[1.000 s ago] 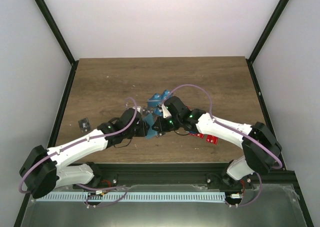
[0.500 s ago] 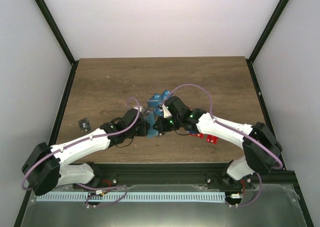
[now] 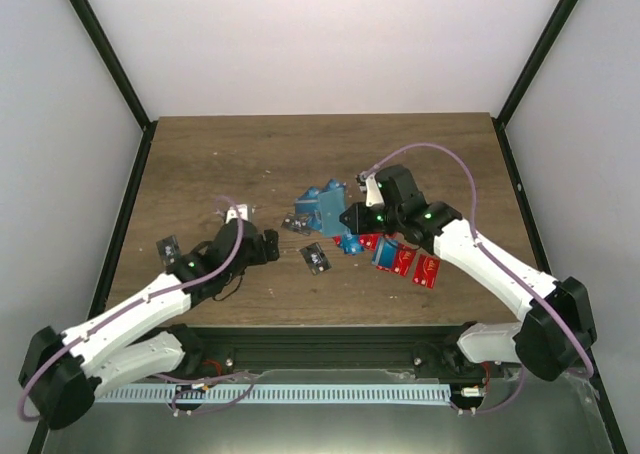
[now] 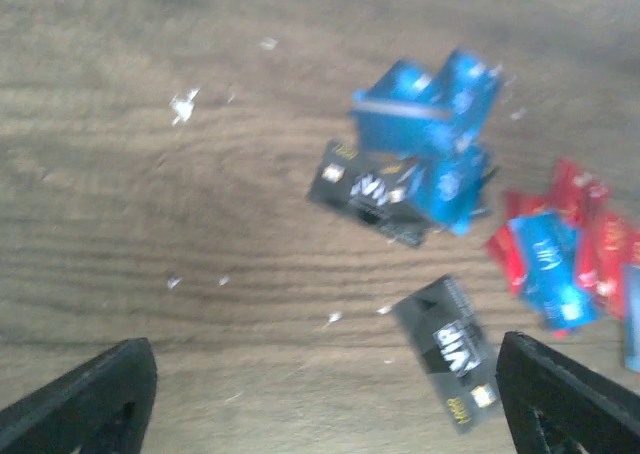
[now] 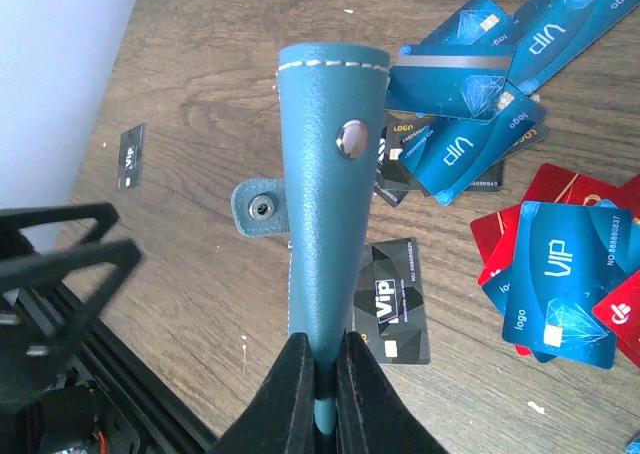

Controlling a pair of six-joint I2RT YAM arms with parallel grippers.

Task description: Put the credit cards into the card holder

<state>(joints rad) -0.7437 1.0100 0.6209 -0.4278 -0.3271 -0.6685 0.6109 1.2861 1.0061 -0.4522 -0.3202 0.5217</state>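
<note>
Card holder (image 5: 330, 174), teal, snap flap hanging open, is lifted above the table (image 5: 200, 64), its lower edge pinched tight in the right gripper (image 5: 322, 349); its inside is hidden. Blue cards (image 5: 470, 104), red cards (image 5: 545, 189) and a black VIP card (image 5: 397, 299) lie loose on the wood beneath. The left gripper (image 4: 325, 379) hovers spread wide, holding nothing.

Wooden table (image 3: 200, 154) (white flecks (image 4: 185, 104) on it) between pale walls (image 3: 320, 34).
</note>
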